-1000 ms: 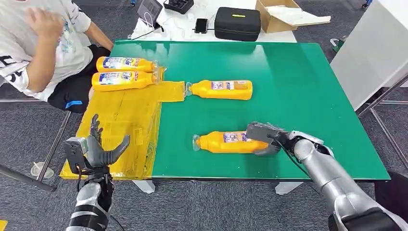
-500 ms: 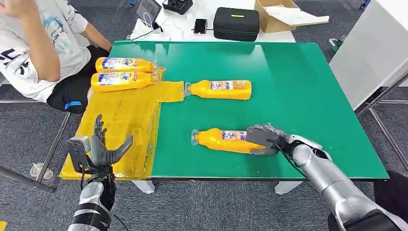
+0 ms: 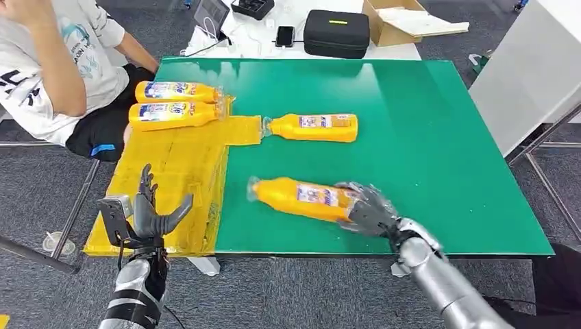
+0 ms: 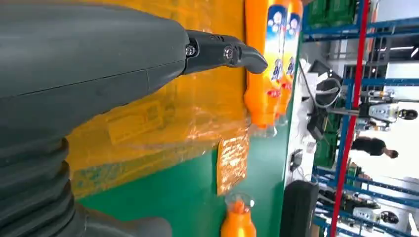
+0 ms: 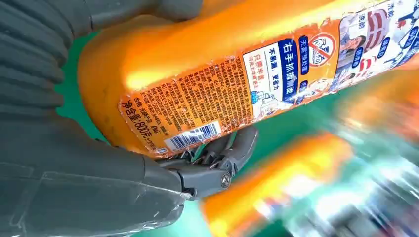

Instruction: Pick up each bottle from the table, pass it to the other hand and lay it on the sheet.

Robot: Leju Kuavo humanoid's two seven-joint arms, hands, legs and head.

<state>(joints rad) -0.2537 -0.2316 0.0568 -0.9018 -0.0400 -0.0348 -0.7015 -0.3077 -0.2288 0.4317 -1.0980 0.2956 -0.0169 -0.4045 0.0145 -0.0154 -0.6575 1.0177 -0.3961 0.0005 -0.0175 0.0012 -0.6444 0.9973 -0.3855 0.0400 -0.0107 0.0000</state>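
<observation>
R hand (image 3: 366, 209) grips a bottle (image 3: 301, 197) by its base, fingers (image 5: 225, 153) wrapped round it, cap end tilted up off the green surface (image 3: 425, 137). L hand (image 3: 154, 216) hangs open, fingers spread, over the yellow sheet (image 3: 171, 171) near its front edge. Two bottles (image 3: 175, 103) lie on the sheet's far end; another (image 3: 315, 127) rests mid-surface, just beside the sheet.

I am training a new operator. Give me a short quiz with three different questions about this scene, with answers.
1. True or false: the right hand holds a bottle.
2. How many bottles lie on the yellow sheet?
3. The left hand is: A) holding a bottle, B) open with nothing in it, C) pressing on the table.

Key: 1 true; 2 two; 3 B.
</observation>
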